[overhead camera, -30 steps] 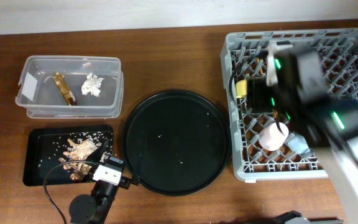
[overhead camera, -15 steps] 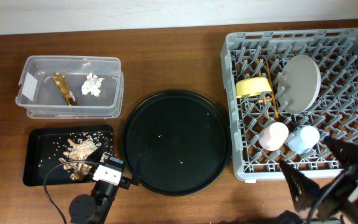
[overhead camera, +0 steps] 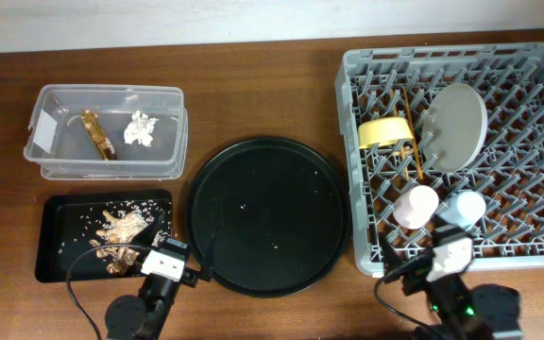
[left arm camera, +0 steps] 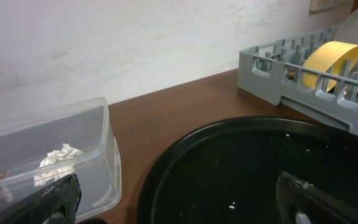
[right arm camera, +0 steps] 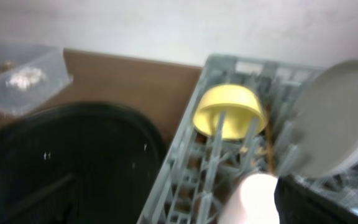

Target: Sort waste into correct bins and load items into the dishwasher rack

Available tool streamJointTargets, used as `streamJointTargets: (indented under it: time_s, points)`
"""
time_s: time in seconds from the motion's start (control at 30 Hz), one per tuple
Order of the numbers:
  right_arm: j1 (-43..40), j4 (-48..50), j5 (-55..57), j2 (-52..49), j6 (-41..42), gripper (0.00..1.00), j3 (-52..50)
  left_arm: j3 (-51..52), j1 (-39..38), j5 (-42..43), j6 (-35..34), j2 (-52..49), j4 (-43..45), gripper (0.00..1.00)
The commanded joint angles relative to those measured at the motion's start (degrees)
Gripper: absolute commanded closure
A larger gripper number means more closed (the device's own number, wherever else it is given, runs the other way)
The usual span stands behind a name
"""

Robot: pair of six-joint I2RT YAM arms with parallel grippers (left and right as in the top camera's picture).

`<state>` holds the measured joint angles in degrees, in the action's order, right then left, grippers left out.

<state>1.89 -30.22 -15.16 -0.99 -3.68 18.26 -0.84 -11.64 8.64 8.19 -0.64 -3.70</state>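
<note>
The grey dishwasher rack (overhead camera: 366, 255) at the right holds the yellow bowl (overhead camera: 383, 130), the grey plate (overhead camera: 456, 126) leaning on pegs, the pink cup (overhead camera: 416, 205), the blue cup (overhead camera: 466, 205) and chopsticks (overhead camera: 412, 151). The clear tub (overhead camera: 111, 89) holds the wrapper strip (overhead camera: 97, 134) and white tissue (overhead camera: 141, 127). The flat black tray (overhead camera: 50, 241) holds food scraps (overhead camera: 121, 231). My left gripper (left arm camera: 179, 202) is open and empty, held above the table between the flat tray and the round tray's left edge. My right gripper (right arm camera: 179, 208) is open and empty at the rack's front left corner, beside the pink cup (right arm camera: 253, 199).
The large round black tray (overhead camera: 267, 215) lies between the bins and the rack, with a few pale crumbs on it. Both arm bases sit at the table's front edge. The right wrist view is blurred.
My right arm has pulled back from over the rack to its front left corner, uncovering the plate standing in the rack. The left arm has not moved.
</note>
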Motion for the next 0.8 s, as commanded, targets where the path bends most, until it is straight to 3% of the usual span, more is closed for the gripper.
streamJointTargets:
  time_s: [0.0,0.1,0.17,0.77]
  points:
    - [-0.5,10.1,-6.0,0.8,-0.4,0.01,-7.9,0.3,0.3,0.6,0.9,0.2,0.0,0.01]
    - [-0.5,27.0,-9.1,0.8,-0.4,0.01,-17.7,0.3,0.3,0.6,0.9,0.2,0.0,0.01]
    - [-0.4,28.8,-8.4,0.8,-0.4,0.01,-17.9,0.3,0.3,0.6,0.9,0.2,0.0,0.01]
    - [-0.5,27.5,-8.4,0.6,-0.4,0.02,-17.9,0.3,0.3,0.6,0.9,0.2,0.0,0.01]
